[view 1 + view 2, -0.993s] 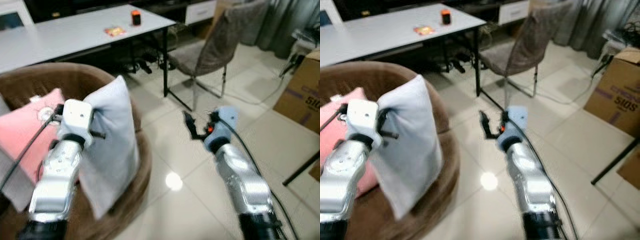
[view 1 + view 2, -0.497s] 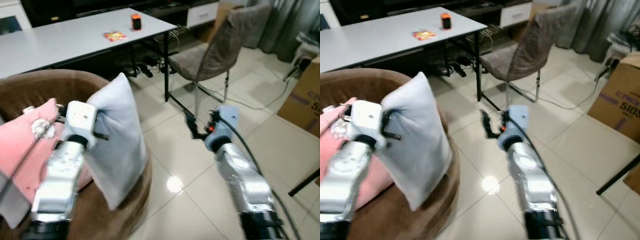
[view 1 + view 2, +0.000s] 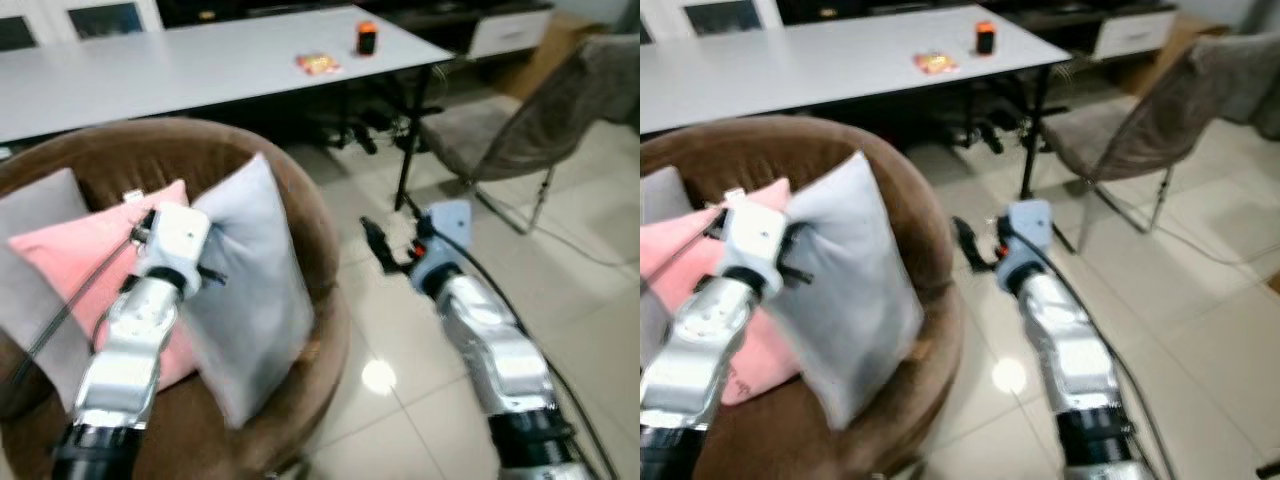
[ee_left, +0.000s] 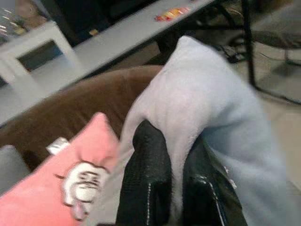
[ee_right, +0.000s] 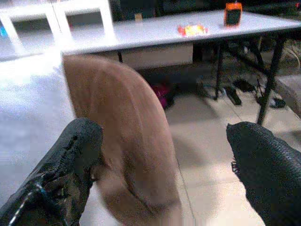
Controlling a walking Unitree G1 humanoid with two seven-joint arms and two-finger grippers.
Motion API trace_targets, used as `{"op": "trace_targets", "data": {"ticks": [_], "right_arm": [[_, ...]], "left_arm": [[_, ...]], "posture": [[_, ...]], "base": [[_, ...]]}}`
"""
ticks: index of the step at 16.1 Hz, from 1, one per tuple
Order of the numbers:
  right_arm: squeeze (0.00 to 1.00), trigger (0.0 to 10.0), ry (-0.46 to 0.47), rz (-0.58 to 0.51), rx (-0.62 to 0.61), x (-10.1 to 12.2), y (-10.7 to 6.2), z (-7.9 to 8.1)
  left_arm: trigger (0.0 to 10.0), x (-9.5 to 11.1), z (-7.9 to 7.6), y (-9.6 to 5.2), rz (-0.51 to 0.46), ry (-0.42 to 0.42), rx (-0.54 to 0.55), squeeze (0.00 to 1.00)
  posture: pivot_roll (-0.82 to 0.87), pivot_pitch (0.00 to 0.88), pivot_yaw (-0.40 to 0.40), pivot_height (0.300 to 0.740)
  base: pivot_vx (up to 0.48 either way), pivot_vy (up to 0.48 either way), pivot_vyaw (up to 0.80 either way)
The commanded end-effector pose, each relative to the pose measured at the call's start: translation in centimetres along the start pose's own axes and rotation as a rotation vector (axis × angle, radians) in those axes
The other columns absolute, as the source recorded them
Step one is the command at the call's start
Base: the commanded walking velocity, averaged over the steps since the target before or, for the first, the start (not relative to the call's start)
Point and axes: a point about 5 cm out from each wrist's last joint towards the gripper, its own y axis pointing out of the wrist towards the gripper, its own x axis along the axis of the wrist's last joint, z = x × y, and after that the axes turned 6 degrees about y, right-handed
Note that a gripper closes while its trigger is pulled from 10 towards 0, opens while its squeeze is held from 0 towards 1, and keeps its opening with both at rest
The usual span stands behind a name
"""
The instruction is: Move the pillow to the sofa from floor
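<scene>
Over sofa (image 3: 330, 330): pillow (image 3: 250, 290) lower, left fingers (image 4: 146, 183) still clamped.

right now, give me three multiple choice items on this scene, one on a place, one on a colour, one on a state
1. Where is the grey pillow?
A. flat on the floor
B. over the brown sofa, beside the pink pillow
C. on the white table

2. What colour is the small can on the table?
A. orange
B. green
C. blue

3. How does the left tool stand?
A. open, away from everything
B. shut on the chair
C. shut on the grey pillow

Answers:
1. B: it hangs over the sofa's seat next to the pink one.
2. A: it shows orange near the table's far edge.
3. C: the left wrist view shows both black fingers pinching a fold of the pillow, while the right tool is open over the floor.
</scene>
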Motion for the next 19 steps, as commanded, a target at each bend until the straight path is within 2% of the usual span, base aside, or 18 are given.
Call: {"op": "trace_targets", "data": {"ticks": [1, 2, 5, 7, 8, 10, 12, 13, 15, 16, 18, 19], "right_arm": [[0.0, 10.0, -0.012, 0.007, 0.039, 0.2, 0.2, 0.2], [0.0, 10.0, -0.09, 0.011, 0.146, 0.6, 0.0, 0.2], [0.0, 10.0, -0.179, 0.046, 0.31, 1.0, -0.7, 0.2], [0.0, 10.0, -0.256, 0.091, 0.422, 1.0, -1.6, 0.0], [0.0, 10.0, -0.301, 0.121, 0.494, 1.3, -2.2, -0.3], [0.0, 10.0, -0.322, 0.154, 0.568, 1.9, -2.9, -0.4], [0.0, 10.0, -0.323, 0.177, 0.612, 2.2, -3.1, -0.3], [0.0, 10.0, -0.323, 0.178, 0.617, 2.3, -3.2, -0.2], [0.0, 10.0, -0.318, 0.184, 0.652, 2.1, -3.0, 0.4], [0.0, 10.0, -0.317, 0.186, 0.658, 2.0, -3.0, 0.6], [0.0, 10.0, -0.313, 0.202, 0.688, 1.6, -2.7, 1.1], [0.0, 10.0, -0.315, 0.205, 0.704, 1.6, -2.5, 1.4]], "left_arm": [[10.0, 1.0, 0.8, 0.5, -0.058, 0.032, 0.01, 0.0], [10.0, 1.2, 0.9, 2.1, -0.072, 0.035, -0.03, 0.0], [10.0, 2.3, 0.2, 4.5, -0.109, 0.024, -0.113, 0.0], [10.0, 3.9, -0.4, 6.2, -0.151, 0.014, -0.153, 0.0], [10.0, 5.5, -0.2, 7.4, -0.183, -0.034, -0.136, 0.0], [10.0, 5.8, 1.4, 8.5, -0.151, -0.08, -0.028, 0.0], [10.0, 2.8, 3.7, 8.5, -0.007, -0.075, 0.118, 0.0], [10.0, 2.0, 4.2, 8.4, 0.032, -0.077, 0.149, 0.0], [10.0, -2.8, 6.1, 6.8, 0.236, -0.018, 0.237, 0.0], [10.0, -3.3, 6.3, 6.6, 0.257, -0.014, 0.245, 0.0], [10.0, -6.6, 6.4, 5.1, 0.392, -0.063, 0.234, 0.0], [10.0, -7.5, 6.6, 4.6, 0.432, -0.055, 0.246, 0.0]], "posture": [[-0.01, 0.0, 0.002, 0.74], [-0.01, 0.0, -0.004, 0.74], [-0.03, 0.0, 0.009, 0.74], [-0.05, 0.0, 0.02, 0.74], [-0.06, 0.0, 0.031, 0.74], [-0.08, 0.0, 0.045, 0.74], [-0.08, 0.0, 0.049, 0.74], [-0.08, 0.0, 0.047, 0.74], [-0.08, 0.0, 0.041, 0.74], [-0.08, 0.0, 0.041, 0.74], [-0.06, 0.0, 0.023, 0.74], [-0.05, 0.0, 0.013, 0.74]], "base": [[0.0, 0.0, 0.0], [0.0, 0.0, 0.0], [0.0, 0.0, 0.0], [0.0, 0.0, 0.0], [0.0, 0.0, 0.0], [0.0, 0.0, 0.0], [0.0, 0.0, 0.0], [0.0, 0.0, 0.0], [0.0, 0.0, 0.0], [0.0, 0.0, 0.0], [0.0, 0.0, 0.0], [0.0, 0.0, 0.0]]}}
